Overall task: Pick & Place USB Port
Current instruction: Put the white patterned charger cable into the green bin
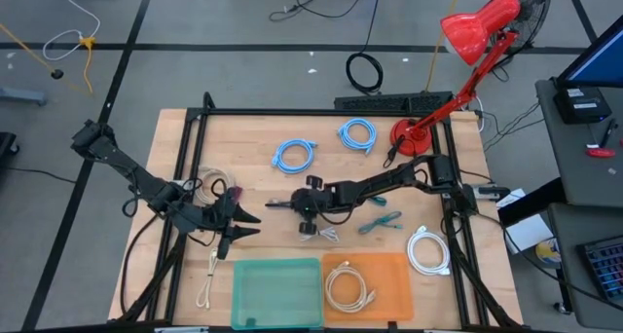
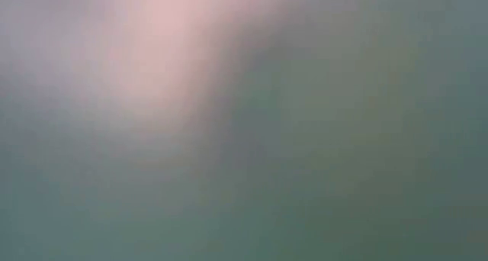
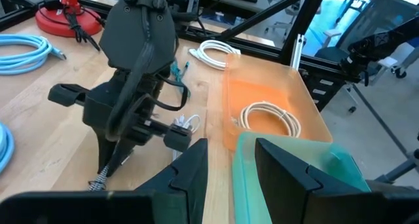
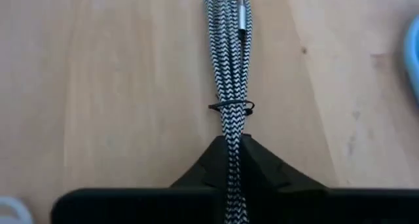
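A black-and-white braided USB cable (image 4: 229,60) lies on the wooden table near its middle, bundled by a thin black tie (image 4: 230,107), with a silver plug (image 4: 243,14) at its far end. My right gripper (image 1: 310,216) is shut on this bundle. In the left wrist view a braided end (image 3: 98,181) shows below that gripper. My left gripper (image 1: 245,223) hovers open left of it, above the table by the green bin (image 1: 277,292), with nothing between its fingers (image 3: 190,171). My right gripper pinches the braided bundle (image 4: 230,152) between its two fingers, just on the near side of the black tie, several strands together. The fingers slant down from the table's right side. The bundle runs on ahead of the fingers and lies on the table.
An orange bin (image 1: 394,275) holding a white cable stands right of the green bin at the near edge. Two blue cables (image 1: 293,155) (image 1: 356,134), a teal cable (image 1: 380,222), a white cable (image 1: 428,250) and a cream cable (image 1: 209,284) lie around. A red lamp (image 1: 458,70) stands far right.
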Available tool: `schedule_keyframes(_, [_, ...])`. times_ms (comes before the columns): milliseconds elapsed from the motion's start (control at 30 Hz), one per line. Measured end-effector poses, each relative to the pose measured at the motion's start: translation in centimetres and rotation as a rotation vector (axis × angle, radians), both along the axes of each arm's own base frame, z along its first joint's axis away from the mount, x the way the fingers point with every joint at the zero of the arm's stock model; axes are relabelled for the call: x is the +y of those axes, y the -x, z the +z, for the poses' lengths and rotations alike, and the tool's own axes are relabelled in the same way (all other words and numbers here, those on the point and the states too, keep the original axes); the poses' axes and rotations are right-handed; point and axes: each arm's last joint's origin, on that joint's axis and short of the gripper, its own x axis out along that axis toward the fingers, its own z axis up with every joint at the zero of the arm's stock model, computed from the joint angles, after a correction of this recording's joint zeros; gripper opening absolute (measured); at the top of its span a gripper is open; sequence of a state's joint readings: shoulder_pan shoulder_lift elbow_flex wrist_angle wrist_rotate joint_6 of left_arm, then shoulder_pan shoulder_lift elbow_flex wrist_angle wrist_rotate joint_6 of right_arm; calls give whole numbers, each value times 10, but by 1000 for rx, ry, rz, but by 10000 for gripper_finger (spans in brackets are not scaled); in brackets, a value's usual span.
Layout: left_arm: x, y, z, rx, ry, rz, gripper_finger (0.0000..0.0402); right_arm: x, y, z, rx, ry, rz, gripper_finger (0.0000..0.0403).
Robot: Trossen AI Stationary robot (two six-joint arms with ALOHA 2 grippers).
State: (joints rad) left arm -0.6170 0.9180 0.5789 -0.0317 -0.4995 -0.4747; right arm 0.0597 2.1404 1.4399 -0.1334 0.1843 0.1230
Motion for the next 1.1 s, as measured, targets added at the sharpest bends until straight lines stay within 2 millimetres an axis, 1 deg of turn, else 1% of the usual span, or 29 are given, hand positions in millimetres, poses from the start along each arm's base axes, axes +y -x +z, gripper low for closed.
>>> schedule_keyframes(67, [0, 0, 0, 0, -1, 0, 129, 0, 0, 2, -10, -11, -14, 14])
schedule_keyframes(167, [0, 0, 0, 0, -2, -1, 129, 3, 1, 7, -19, -29, -23, 26])
schedule_keyframes(267, [0, 0, 0, 0, -3, -1, 129, 12, 4, 25, -54, -37, -8, 26])
schedule_keyframes(367, [0, 0, 0, 1, -9, -2, 129, 27, 9, 50, -118, -47, 31, 12])
schedule_keyframes(433, [0, 0, 0, 2, -10, -2, 129, 39, 13, 65, -153, -66, 71, 10])
schedule_keyframes(567, [0, 0, 0, 2, -10, -3, 129, 69, 24, 92, -222, -109, 129, 19])
schedule_keyframes(633, [0, 0, 0, 3, -11, -3, 129, 88, 31, 101, -246, -138, 157, 19])
schedule_keyframes(800, [0, 0, 0, 2, -10, -2, 129, 132, 45, 102, -246, -210, 214, 10])
schedule_keyframes(867, [0, 0, 0, 2, -11, -2, 129, 146, 49, 100, -247, -245, 216, 10])
schedule_keyframes(1000, [0, 0, 0, 1, -10, -1, 129, 164, 54, 98, -260, -298, 217, 15])
schedule_keyframes(1100, [0, 0, 0, 0, -11, 4, 129, 170, 53, 103, -315, -328, 224, 14])
